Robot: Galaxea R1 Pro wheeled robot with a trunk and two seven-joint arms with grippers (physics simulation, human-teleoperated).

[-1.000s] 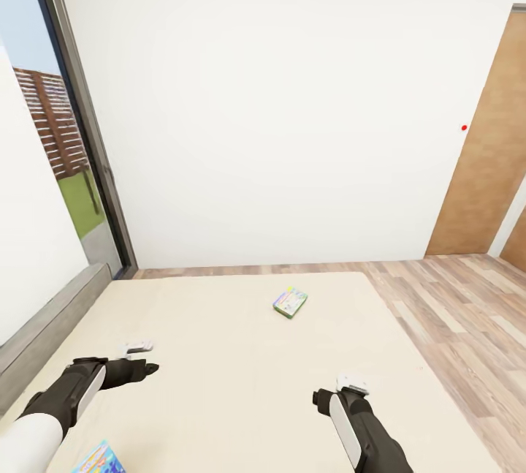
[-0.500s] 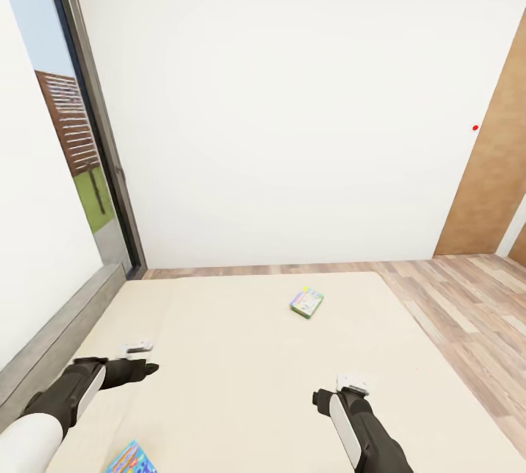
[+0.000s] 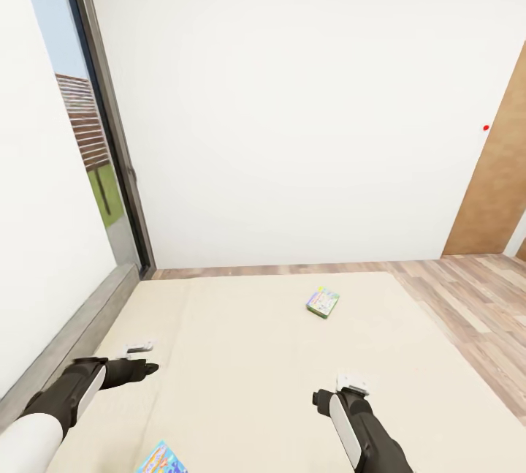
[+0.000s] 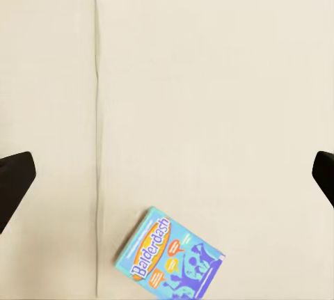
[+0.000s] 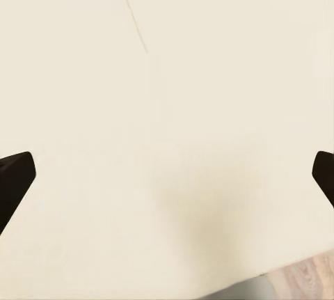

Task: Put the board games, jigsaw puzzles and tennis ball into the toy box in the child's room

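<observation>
Two board games lie on the bed's beige mattress (image 3: 241,356). A small green-edged, cartoon-covered one (image 3: 323,303) rests near the far edge, well ahead of my right gripper (image 3: 322,398). A blue one (image 3: 162,458) lies close to me, below my left gripper (image 3: 147,368); in the left wrist view this blue box (image 4: 170,255) sits centred near the bottom of the picture. Both grippers hover open over the mattress with nothing between their fingers; the right gripper (image 5: 167,178) faces bare mattress. The table, toy box, jigsaw puzzles and tennis ball are out of view.
The grey bed frame (image 3: 77,334) runs along the left, under a white wall and a dark-framed tall window (image 3: 109,166). Wood-plank floor (image 3: 475,312) lies beyond and right of the bed. A brown door (image 3: 497,188) stands at the right.
The whole view has turned left: the window, door and both board games have slid right in the picture. Both arms keep the same pose and stay open.
</observation>
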